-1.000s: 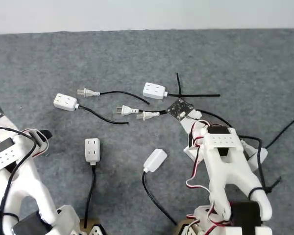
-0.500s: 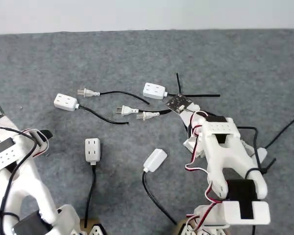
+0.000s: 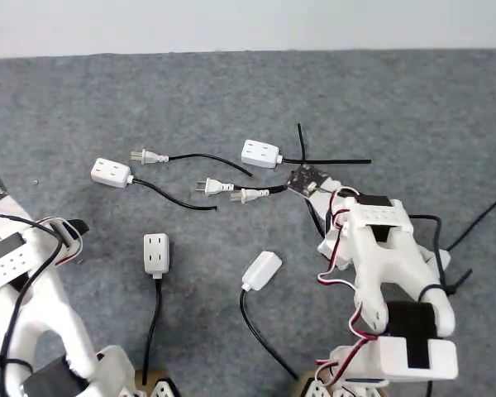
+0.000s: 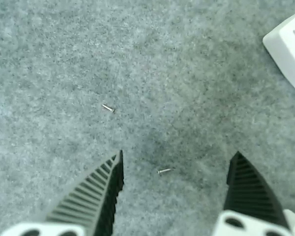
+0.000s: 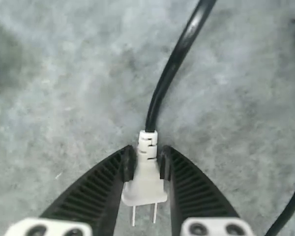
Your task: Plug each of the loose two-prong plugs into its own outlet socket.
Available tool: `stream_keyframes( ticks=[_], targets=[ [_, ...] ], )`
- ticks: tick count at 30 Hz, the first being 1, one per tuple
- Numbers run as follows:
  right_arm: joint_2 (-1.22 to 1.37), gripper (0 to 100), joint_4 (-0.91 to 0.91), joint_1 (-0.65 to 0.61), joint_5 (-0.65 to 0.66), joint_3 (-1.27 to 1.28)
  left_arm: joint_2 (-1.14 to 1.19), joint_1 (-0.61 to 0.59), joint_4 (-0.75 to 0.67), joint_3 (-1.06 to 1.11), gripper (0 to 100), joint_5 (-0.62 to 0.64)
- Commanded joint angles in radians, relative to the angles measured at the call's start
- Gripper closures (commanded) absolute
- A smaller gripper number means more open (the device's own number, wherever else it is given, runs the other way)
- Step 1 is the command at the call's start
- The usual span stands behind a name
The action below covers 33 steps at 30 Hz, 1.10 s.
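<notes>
We have the plug (image 5: 143, 184) caught in the right gripper (image 5: 146, 152). Both ribbed black fingers (image 5: 101, 191) press on its white body from either side, and its two prongs point back toward the wrist. Its black cord (image 5: 174, 64) runs straight away from the fingers over the grey mat (image 5: 54, 73). From above, that puts the plug at the front end of the right arm (image 3: 380, 248), right of the middle and just near and right of the far socket (image 3: 260, 153).

Moving outward, we count three more plugs lying loose on the mat. The second plug (image 3: 208, 187) and the third plug (image 3: 250, 196) lie end to end in the middle, just left of the right arm's front end. The left plug (image 3: 147, 155) lies farther left and a little farther back, with its cord curling off to the right. Just near and left of it sits the left socket (image 3: 112, 171), its cord curving toward the middle. Closer to us, the near socket (image 3: 155, 252) trails its cord to the near edge. The tilted socket (image 3: 261, 270) lies on a diagonal to its right.

At the near left stands the left arm (image 3: 29, 289). The left gripper (image 4: 178, 156) has its fingers spread well apart over the mat. One small pin (image 4: 163, 171) lies between the tips and the other pin (image 4: 108, 108) lies farther off. A white socket corner (image 4: 290, 46) sits nearby, and we cannot tell which socket it belongs to.
</notes>
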Motion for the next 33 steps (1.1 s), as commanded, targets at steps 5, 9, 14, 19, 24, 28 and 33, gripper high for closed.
stream_keyframes(
  ticks=[5, 9, 14, 19, 24, 28, 33],
  targets=[
    [-0.004, 90.5, 0.024, -0.010, 0.038, -0.080, 0.002, 0.011, -0.023, 0.002, 68, 0.006],
    [-0.002, 90.6, 0.022, -0.038, 0.037, -0.087, 0.002, 0.011, -0.023, 0.002, 68, 0.006],
    [0.067, 90.9, 0.030, -0.044, 0.035, -0.103, 0.002, 0.011, -0.023, 0.002, 68, 0.006],
    [0.156, 91.0, 0.130, -0.042, 0.035, -0.216, 0.002, 0.012, -0.023, 0.002, 68, 0.006],
    [0.248, 98.2, 0.219, -0.038, 0.012, -0.334, 0.002, 0.012, -0.023, 0.004, 68, 0.006],
    [0.259, 99.1, 0.246, -0.027, -0.097, -0.390, 0.002, 0.064, 0.000, 0.004, 68, 0.003],
    [0.127, 99.1, 0.358, -0.047, -0.196, -0.446, 0.002, 0.124, 0.049, 0.004, 72, -0.135]
  ],
)
